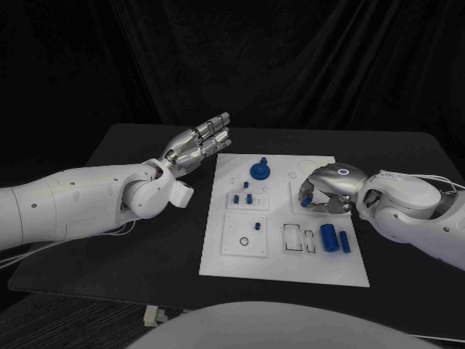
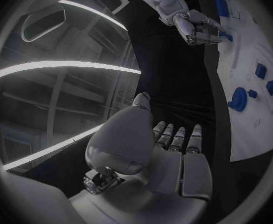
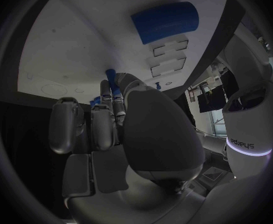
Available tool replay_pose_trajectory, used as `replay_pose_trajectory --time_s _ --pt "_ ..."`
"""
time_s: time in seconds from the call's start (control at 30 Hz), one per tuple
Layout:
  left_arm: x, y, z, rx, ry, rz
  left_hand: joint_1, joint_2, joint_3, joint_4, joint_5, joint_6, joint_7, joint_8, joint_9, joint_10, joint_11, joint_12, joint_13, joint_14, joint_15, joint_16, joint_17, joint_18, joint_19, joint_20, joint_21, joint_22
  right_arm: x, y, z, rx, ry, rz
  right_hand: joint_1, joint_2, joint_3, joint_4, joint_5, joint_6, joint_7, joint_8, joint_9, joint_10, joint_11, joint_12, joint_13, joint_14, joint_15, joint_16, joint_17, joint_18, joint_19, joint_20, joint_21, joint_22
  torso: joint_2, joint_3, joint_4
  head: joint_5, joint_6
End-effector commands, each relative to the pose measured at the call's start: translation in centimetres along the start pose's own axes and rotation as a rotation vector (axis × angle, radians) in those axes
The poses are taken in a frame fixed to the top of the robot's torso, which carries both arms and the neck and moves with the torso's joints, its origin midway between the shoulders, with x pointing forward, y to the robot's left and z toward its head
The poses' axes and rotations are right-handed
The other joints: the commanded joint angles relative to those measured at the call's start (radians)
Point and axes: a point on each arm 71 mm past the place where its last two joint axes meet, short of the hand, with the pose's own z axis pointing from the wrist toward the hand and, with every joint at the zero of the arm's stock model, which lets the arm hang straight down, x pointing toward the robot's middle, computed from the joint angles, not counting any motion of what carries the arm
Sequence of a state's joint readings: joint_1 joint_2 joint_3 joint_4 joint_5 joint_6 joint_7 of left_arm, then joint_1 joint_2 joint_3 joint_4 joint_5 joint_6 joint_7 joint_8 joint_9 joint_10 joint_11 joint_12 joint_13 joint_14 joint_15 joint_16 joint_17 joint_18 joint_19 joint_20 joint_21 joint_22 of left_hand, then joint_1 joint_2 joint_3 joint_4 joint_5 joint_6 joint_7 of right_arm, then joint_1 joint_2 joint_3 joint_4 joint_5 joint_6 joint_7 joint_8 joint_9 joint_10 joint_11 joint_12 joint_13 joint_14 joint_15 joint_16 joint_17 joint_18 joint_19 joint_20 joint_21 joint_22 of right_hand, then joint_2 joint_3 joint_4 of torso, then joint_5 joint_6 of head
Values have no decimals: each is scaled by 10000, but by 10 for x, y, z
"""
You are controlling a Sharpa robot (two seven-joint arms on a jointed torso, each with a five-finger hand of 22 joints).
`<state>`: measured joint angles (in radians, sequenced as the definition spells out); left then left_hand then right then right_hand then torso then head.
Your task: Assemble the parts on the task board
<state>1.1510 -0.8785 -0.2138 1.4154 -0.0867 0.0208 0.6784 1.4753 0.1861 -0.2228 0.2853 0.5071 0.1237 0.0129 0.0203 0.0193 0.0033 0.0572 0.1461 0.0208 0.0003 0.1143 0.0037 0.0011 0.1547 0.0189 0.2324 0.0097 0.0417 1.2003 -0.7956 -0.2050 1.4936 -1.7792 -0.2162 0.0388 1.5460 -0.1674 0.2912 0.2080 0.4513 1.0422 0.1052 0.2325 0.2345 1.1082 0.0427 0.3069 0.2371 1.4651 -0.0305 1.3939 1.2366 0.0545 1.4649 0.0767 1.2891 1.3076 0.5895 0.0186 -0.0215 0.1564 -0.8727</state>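
Only one hand is working: my right hand (image 1: 327, 193) is pinching a blue part (image 1: 307, 199) over the board (image 1: 280, 262); my left hand (image 1: 198, 142) is hovering, fingers apart.

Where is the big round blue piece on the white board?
In the head view, the round blue piece sits near the task board's far edge, between the left hand and the right hand.

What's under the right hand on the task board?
The right hand curls over a small blue part on the white task board. Whether the fingers grip it is hidden by the hand.
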Motion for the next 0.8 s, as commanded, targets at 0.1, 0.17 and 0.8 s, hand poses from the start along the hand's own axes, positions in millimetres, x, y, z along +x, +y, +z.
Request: replay_pose_trajectory --time_s 0.1,0.17,0.8 --pt "1 -6 0 956 37 -145 135 4 -6 -46 46 4 69 2 10 5 8 -29 5 -3 99 -37 -11 63 -25 77 52 6 -6 2 -6 21 -275 -1 10 -25 10 -59 -22 72 -4 51 46 101 5 40 27 226 -33 -64 -34 79 -54 -42 -55 1809 -5 2 -3 19 1" --pt "1 -6 0 945 29 -138 135 4 -6 -46 46 10 70 3 11 5 8 -24 5 -3 100 -37 -11 63 -28 78 49 -1 -10 2 -7 36 -346 -43 9 -32 10 -67 -42 71 -4 56 55 102 7 41 27 224 -32 -66 -37 78 -53 -41 -52 1810 -5 2 -2 3 1" --pt "1 -5 1 894 20 -126 141 1 -8 -45 50 13 77 4 12 6 9 -18 6 -3 111 -37 -11 70 -31 93 47 -6 -63 41 -1 -1017 -987 47 -37 -27 52 -90 -222 -40 44 45 116 114 28 45 30 226 -1 -67 -36 79 -63 -24 -67 1804 -8 -5 6 128 1"
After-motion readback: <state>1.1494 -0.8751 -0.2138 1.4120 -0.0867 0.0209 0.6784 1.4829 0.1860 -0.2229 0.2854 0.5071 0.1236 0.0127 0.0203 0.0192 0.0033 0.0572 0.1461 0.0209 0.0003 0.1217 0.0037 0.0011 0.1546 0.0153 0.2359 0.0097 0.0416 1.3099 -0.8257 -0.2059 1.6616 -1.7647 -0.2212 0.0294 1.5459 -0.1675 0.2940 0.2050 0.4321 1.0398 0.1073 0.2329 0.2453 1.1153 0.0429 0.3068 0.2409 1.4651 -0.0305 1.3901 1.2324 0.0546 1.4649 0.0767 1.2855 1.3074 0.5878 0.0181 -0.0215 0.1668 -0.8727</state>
